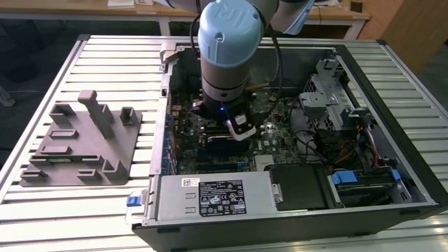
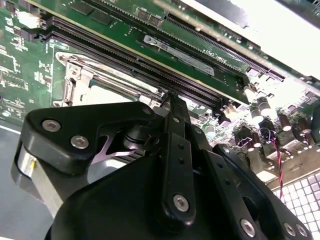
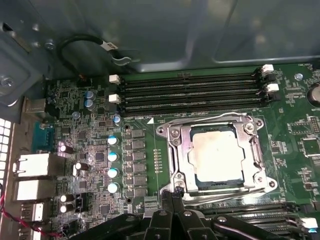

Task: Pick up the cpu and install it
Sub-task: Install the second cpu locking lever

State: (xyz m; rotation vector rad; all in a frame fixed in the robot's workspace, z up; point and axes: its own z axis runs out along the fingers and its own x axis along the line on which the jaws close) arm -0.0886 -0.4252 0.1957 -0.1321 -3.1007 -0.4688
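Second wrist view placed the gripper (image 2: pixel 167 100) in the lower half of the frame, its black linkages converging to a tip just above the metal socket frame (image 2: pixel 75 82) on the green motherboard (image 2: pixel 30 60). The fingers appeared drawn together with nothing between them, though the tips were partly hidden by the linkage. First wrist view showed the same gripper (image 3: pixel 172 192) at the bottom centre of the frame, its tip at the lower left corner of the socket frame (image 3: pixel 176 150).

Exterior view showed the arm (image 1: pixel 227 47) descending near-vertically from the top centre of the frame into the open computer case (image 1: pixel 392 157), with the wrist low over the board.

The cpu (image 3: pixel 218 152) lay right of centre in the first wrist view, seated flat inside the socket frame. Its top was pale silver with faint smudging, edged by a thin darker rim. The gripper was just beside it, not touching its top. Black memory slots (image 3: pixel 190 92) ran above the socket. A grey tray (image 1: pixel 77 142) with upright blocks sat on the table (image 1: pixel 56 210) at the exterior view's left.
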